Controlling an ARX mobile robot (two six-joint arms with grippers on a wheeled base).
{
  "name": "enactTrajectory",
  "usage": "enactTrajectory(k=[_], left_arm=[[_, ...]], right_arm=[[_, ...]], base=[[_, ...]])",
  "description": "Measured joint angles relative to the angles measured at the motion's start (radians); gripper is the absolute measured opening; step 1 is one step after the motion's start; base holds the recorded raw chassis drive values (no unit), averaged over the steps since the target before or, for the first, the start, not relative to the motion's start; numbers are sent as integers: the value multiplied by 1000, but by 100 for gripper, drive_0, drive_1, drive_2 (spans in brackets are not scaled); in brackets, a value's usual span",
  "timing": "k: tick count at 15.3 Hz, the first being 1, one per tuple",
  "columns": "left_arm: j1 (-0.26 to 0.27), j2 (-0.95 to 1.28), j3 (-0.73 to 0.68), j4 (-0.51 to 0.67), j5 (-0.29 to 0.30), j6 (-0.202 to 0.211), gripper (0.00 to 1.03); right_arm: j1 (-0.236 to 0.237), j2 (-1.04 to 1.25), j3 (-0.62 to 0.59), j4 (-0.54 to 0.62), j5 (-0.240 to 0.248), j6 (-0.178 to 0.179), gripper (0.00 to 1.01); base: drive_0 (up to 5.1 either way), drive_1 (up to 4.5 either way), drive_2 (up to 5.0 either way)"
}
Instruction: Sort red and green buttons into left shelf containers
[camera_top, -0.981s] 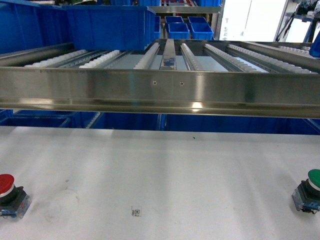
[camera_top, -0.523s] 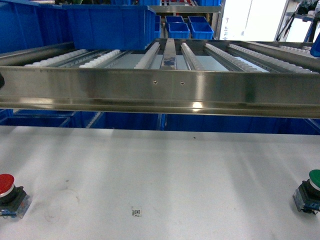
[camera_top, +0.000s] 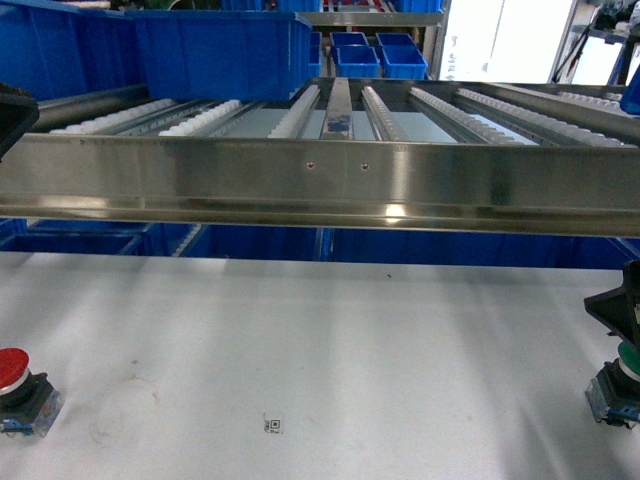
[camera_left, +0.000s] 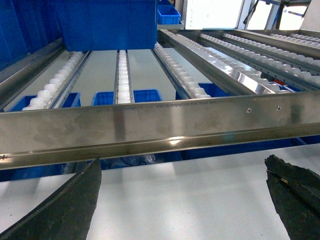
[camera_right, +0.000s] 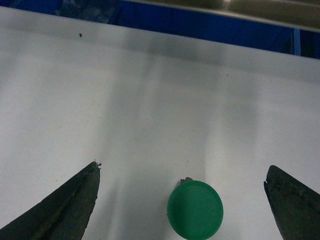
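Note:
The red button (camera_top: 14, 372) stands upright at the table's front left, with no gripper near it. At the front right stands the green button (camera_top: 622, 380). My right gripper (camera_right: 182, 166) hangs open just above it, and its dark body (camera_top: 620, 300) hides part of the cap in the head view. In the right wrist view the green cap (camera_right: 195, 210) lies between the spread fingers, untouched. My left gripper (camera_left: 182, 161) is open and empty, raised in front of the steel shelf rail (camera_left: 160, 125). A large blue bin (camera_top: 215, 50) sits on the left rollers, also seen as the bin (camera_left: 105, 22).
A steel roller shelf (camera_top: 320, 180) spans the view above the white table (camera_top: 320, 330). More blue bins (camera_top: 240, 242) sit under the shelf, and small blue trays (camera_top: 375, 55) stand far behind. A tiny square marker (camera_top: 272, 424) is printed on the table.
My right gripper has come into the head view above the green button. A dark part of the left arm has appeared at the upper left edge. The buttons have not moved.

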Motion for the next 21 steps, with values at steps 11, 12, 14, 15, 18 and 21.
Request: enactTrajectory(k=[11, 12, 14, 15, 18, 21], left_arm=[[0, 0, 0, 0, 0, 0, 98], [0, 0, 0, 0, 0, 0, 98], [0, 0, 0, 0, 0, 0, 98], [0, 0, 0, 0, 0, 0, 98], [0, 0, 0, 0, 0, 0, 98], [0, 0, 0, 0, 0, 0, 98]], right_arm=[[-22, 238, 6, 51, 41, -24, 98], [-22, 243, 21, 53, 40, -24, 98], [-22, 260, 45, 75, 36, -27, 98], [-23, 269, 50, 68, 26, -26, 98], [-23, 307, 50, 97, 18, -23, 81], [-23, 330, 43, 113, 15, -22, 44]], base=[[0, 0, 0], [0, 0, 0], [0, 0, 0], [0, 0, 0], [0, 0, 0], [0, 0, 0]])
